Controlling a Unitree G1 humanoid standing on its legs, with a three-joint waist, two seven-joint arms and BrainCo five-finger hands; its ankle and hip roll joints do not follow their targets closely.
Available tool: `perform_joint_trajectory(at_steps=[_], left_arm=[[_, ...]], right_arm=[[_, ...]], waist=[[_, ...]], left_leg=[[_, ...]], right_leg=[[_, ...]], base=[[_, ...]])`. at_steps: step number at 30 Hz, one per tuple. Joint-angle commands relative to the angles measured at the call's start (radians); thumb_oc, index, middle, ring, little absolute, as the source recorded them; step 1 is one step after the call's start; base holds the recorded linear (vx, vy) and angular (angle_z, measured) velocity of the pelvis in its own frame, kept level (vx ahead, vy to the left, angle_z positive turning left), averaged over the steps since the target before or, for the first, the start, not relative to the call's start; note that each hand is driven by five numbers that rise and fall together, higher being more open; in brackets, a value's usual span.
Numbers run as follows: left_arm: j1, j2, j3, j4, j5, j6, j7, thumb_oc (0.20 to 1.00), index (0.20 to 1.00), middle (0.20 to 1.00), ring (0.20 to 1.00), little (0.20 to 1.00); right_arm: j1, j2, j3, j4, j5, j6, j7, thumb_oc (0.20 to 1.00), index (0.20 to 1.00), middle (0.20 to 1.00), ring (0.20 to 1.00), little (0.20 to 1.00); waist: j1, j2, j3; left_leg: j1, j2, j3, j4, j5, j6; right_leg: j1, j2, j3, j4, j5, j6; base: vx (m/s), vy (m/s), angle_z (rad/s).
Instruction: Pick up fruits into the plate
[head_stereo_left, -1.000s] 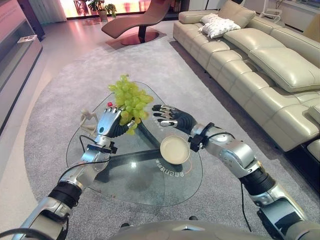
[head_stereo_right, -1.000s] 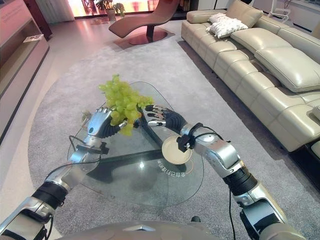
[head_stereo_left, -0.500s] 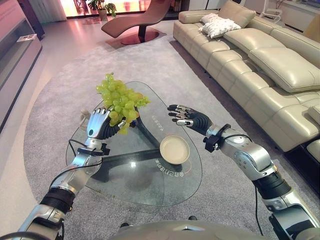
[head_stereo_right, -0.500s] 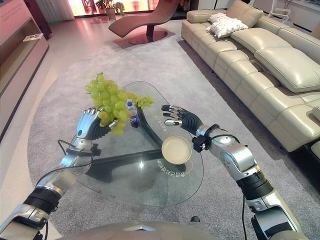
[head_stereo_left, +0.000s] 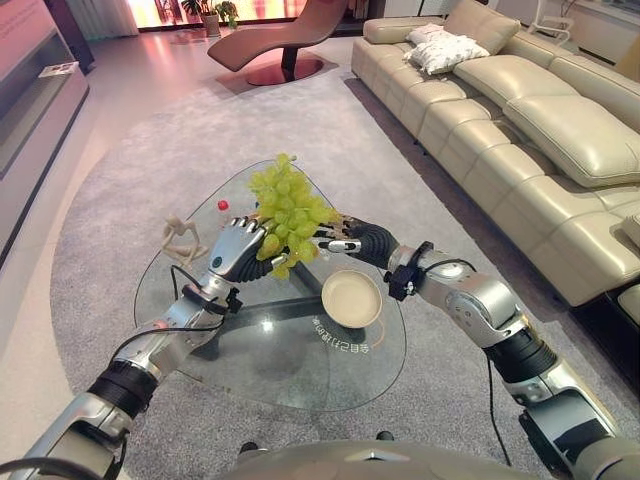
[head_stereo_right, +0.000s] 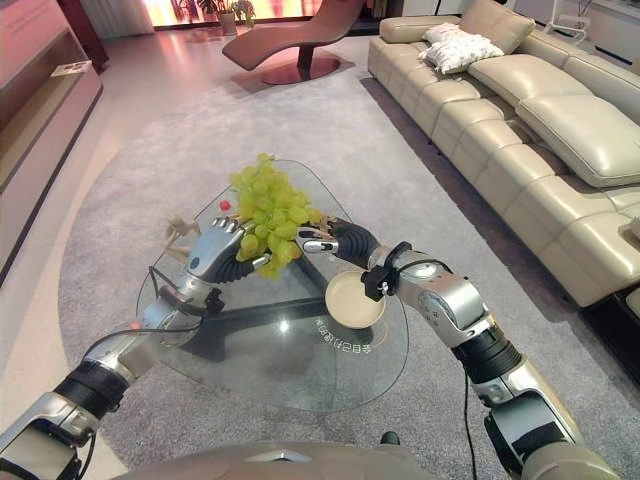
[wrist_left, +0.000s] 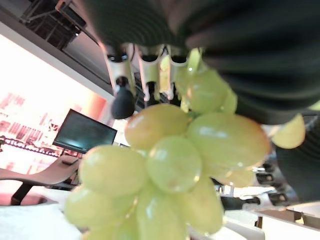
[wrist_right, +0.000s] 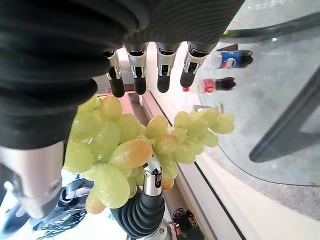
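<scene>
A bunch of green grapes (head_stereo_left: 288, 208) is held up above the glass table (head_stereo_left: 280, 362) by my left hand (head_stereo_left: 238, 254), whose fingers are curled round the bunch's lower end. In the left wrist view the grapes (wrist_left: 170, 165) hang right in front of that hand's fingers (wrist_left: 122, 102). My right hand (head_stereo_left: 356, 240) is open, its straight fingers reaching to the bunch's right side; its wrist view shows the grapes (wrist_right: 131, 150) just past its fingertips (wrist_right: 163, 82). A round cream plate (head_stereo_left: 351, 298) lies on the table below the right wrist.
A small pale figurine (head_stereo_left: 182, 238) and a red-capped bottle (head_stereo_left: 221, 208) stand at the table's far left. Another bottle stands on the glass. A cream sofa (head_stereo_left: 540, 130) runs along the right, and a lounge chair (head_stereo_left: 285, 40) stands at the back.
The left hand swung the grapes left, then back right and nearer the plate. The right hand drew away to the right, then returned to the bunch.
</scene>
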Motion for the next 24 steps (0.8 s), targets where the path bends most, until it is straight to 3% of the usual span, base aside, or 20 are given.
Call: perform_joint_trajectory(at_steps=[1, 8, 16, 24], left_arm=[[-0.178, 0.034, -0.06, -0.013, 0.007, -0.03, 0.012, 0.2, 0.2, 0.2, 0.2, 0.2], [-0.195, 0.032, -0.088, -0.011, -0.007, -0.027, -0.017, 0.2, 0.2, 0.2, 0.2, 0.2], [-0.179, 0.018, -0.11, 0.008, 0.014, -0.041, -0.034, 0.2, 0.2, 0.2, 0.2, 0.2], [-0.174, -0.027, -0.165, 0.057, 0.052, -0.005, -0.072, 0.2, 0.2, 0.2, 0.2, 0.2]], right_arm=[[-0.142, 0.048, 0.033, -0.032, -0.003, -0.04, -0.015, 1.0, 1.0, 1.0, 1.0, 1.0], [-0.19, 0.034, 0.019, -0.007, -0.06, -0.043, -0.039, 1.0, 1.0, 1.0, 1.0, 1.0], [-0.203, 0.046, 0.005, -0.012, -0.016, -0.034, -0.064, 1.0, 1.0, 1.0, 1.0, 1.0], [-0.213, 0.092, 0.006, -0.022, 0.059, -0.045, -0.103, 1.0, 1.0, 1.0, 1.0, 1.0]], waist=[[-0.003, -0.015, 0.008], [-0.005, -0.014, 0.01], [-0.007, -0.012, 0.01], [-0.014, -0.007, 0.014]], left_leg=[[-0.012, -0.007, 0.0, 0.018, -0.068, 0.02], [-0.013, -0.014, -0.005, 0.017, -0.072, 0.024], [-0.013, -0.015, -0.003, 0.018, -0.075, 0.026], [-0.011, -0.015, 0.001, 0.018, -0.076, 0.028]], right_leg=[[0.041, -0.068, -0.083, 0.019, -0.028, 0.041], [0.038, -0.066, -0.076, 0.019, -0.03, 0.043], [0.036, -0.067, -0.072, 0.019, -0.031, 0.044], [0.034, -0.065, -0.067, 0.021, -0.032, 0.045]], base=[[0.0, 0.0, 0.0], [0.0, 0.0, 0.0], [0.0, 0.0, 0.0], [0.0, 0.0, 0.0]])
